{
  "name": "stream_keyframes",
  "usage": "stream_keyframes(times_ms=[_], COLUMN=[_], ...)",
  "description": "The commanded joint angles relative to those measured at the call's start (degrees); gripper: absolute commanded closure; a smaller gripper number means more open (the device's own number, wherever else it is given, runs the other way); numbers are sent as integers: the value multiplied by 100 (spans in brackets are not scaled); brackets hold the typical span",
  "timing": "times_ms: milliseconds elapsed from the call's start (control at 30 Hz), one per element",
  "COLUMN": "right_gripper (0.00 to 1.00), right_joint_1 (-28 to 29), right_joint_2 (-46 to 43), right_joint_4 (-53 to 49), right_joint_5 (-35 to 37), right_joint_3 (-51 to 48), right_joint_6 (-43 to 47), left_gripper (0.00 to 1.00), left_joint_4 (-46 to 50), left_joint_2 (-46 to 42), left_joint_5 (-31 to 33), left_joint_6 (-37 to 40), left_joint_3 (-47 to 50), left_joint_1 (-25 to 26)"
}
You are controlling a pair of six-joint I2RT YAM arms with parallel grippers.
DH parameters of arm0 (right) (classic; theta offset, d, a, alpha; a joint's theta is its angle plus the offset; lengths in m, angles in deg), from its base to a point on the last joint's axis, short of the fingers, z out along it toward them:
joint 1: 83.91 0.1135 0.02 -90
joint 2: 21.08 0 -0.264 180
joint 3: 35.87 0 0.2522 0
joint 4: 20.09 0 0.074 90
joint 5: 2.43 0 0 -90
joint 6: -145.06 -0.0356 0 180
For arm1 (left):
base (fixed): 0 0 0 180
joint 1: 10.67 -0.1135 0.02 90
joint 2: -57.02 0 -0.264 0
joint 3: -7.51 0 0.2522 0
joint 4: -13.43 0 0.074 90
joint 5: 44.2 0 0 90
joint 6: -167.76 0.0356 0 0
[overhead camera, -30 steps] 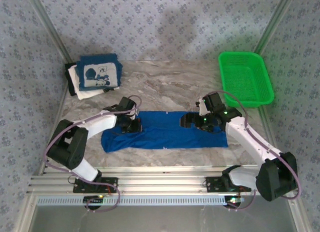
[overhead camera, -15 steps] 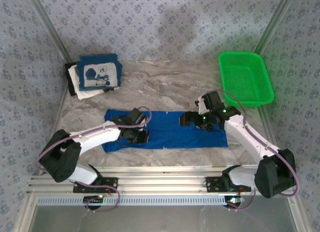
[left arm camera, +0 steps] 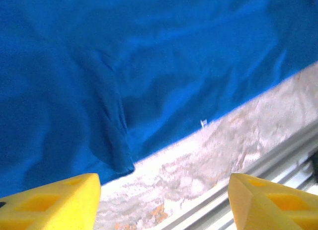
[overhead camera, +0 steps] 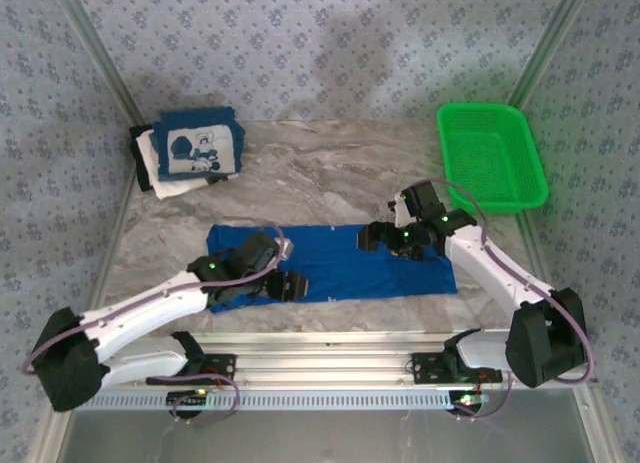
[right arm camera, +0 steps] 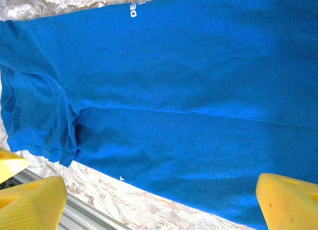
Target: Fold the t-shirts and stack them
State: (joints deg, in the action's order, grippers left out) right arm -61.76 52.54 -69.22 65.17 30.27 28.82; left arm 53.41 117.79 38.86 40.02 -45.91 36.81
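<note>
A royal-blue t-shirt [overhead camera: 340, 258] lies flat on the table as a long strip, folded lengthwise. My left gripper [overhead camera: 290, 286] hovers over its near edge, left of centre. In the left wrist view its yellow fingertips [left arm camera: 49, 202] stand wide apart, open, with bare table and the shirt's hem [left arm camera: 149, 56] between them. My right gripper [overhead camera: 373, 238] hangs over the right half of the shirt [right arm camera: 189, 91], open and empty [right arm camera: 159, 205]. At the back left sits a stack of folded shirts, a navy one with a white cartoon panel [overhead camera: 200, 145] lying on white ones [overhead camera: 165, 178].
A green mesh basket [overhead camera: 492, 168] stands at the back right. The marble table [overhead camera: 340, 173] is bare between the stack and the basket. An aluminium rail [overhead camera: 330, 358] runs along the near edge, just below the shirt.
My left arm swept from the shirt's far left part toward its near edge and rightward, then its jaws opened and released the cloth. The right gripper stayed nearly still, open.
</note>
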Motion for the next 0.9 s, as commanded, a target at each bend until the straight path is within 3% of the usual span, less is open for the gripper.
stream_keyframes(times_ms=[0, 100, 200, 367, 467, 633, 867], right_gripper=[0, 0, 0, 0, 1, 4, 5], right_joint_1=[30, 44, 56, -1, -54, -254, -371], right_joint_2=[45, 71, 97, 490, 918, 1467, 1534], right_joint_4=[66, 27, -12, -761, -738, -495, -523], right_joint_5=[-46, -37, 53, 830, 1142, 1732, 2463], right_joint_3=[194, 224, 235, 564, 590, 181, -309], right_joint_6=[-114, -120, -153, -21, -69, -560, -1125], left_gripper=[31, 41, 53, 71, 70, 71, 71], left_joint_4=[343, 437, 387, 1077, 1227, 917, 1120], left_joint_2=[133, 704, 1402, 2062, 2470, 3517, 5304], left_joint_5=[351, 327, 363, 1151, 1457, 1632, 1822], left_joint_6=[-455, -625, -610, -1479, -1772, -1625, -752], left_joint_3=[-272, -541, -853, -1075, -982, -1192, -3255], left_joint_1=[-543, -879, -882, -1102, -1239, -1519, -1650])
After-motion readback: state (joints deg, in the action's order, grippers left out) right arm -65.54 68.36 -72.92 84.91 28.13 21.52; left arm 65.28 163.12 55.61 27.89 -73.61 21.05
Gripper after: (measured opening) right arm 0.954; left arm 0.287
